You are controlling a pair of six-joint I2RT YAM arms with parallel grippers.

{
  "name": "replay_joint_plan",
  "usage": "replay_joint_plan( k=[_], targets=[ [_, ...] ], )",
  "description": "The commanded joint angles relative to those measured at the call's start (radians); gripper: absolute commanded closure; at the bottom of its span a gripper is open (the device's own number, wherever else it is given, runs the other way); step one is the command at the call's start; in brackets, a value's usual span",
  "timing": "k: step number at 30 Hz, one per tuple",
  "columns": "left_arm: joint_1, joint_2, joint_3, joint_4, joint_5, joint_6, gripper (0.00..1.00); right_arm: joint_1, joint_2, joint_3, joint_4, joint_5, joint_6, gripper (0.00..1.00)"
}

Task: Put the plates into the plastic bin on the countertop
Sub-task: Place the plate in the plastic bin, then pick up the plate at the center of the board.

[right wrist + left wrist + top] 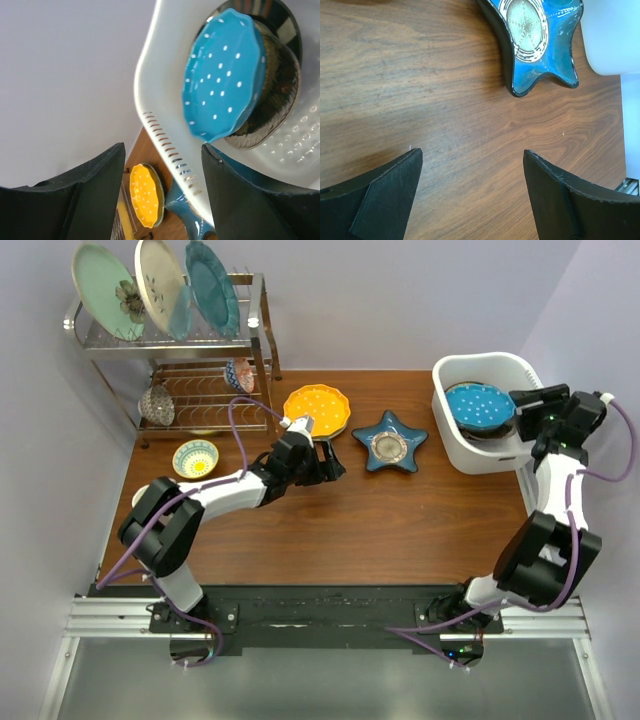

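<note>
Upper right, the right gripper [162,152] hangs open over the blue dotted plate [478,406] in the white bin [452,436]; mid-frame, the left gripper [326,462] spreads empty near the star plate [389,444].

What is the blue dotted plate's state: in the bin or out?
In. The blue dotted plate lies inside the white bin, resting on a dark-rimmed plate; the right tool is open, not gripping it.

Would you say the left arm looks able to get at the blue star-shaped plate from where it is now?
Probably yes: the left claw is open near the star-shaped plate, with only bare table between them.
</note>
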Motion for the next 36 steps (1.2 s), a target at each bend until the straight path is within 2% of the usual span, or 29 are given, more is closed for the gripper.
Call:
replay_joint_plan(
  k=[1, 12, 18, 29, 36],
  targets=[
    [0.005, -0.045, -0.019, 0.047, 0.011, 0.008, 0.14, 0.018, -0.12, -0.031, 0.025, -0.019, -0.024, 0.33],
    [-0.017, -0.056, -0.039, 0.062, 0.004, -0.004, 0.14, 0.108, -0.209, 0.007, -0.096, -0.143, -0.102, 0.3],
    [-0.035, -0.032, -0.036, 0.088, 0.004, -0.012, 0.14, 0.156, -0.265, -0.042, -0.158, -0.198, -0.159, 0.29],
    [-0.058, 0.074, 0.053, 0.117, 0.013, -0.029, 0.14, 0.213, -0.432, -0.25, -0.195, -0.243, -0.173, 0.26],
    [-0.058, 0.177, 0.182, 0.139, 0.062, -0.056, 0.14, 0.216, -0.43, -0.264, -0.199, -0.269, -0.183, 0.25]
  ],
)
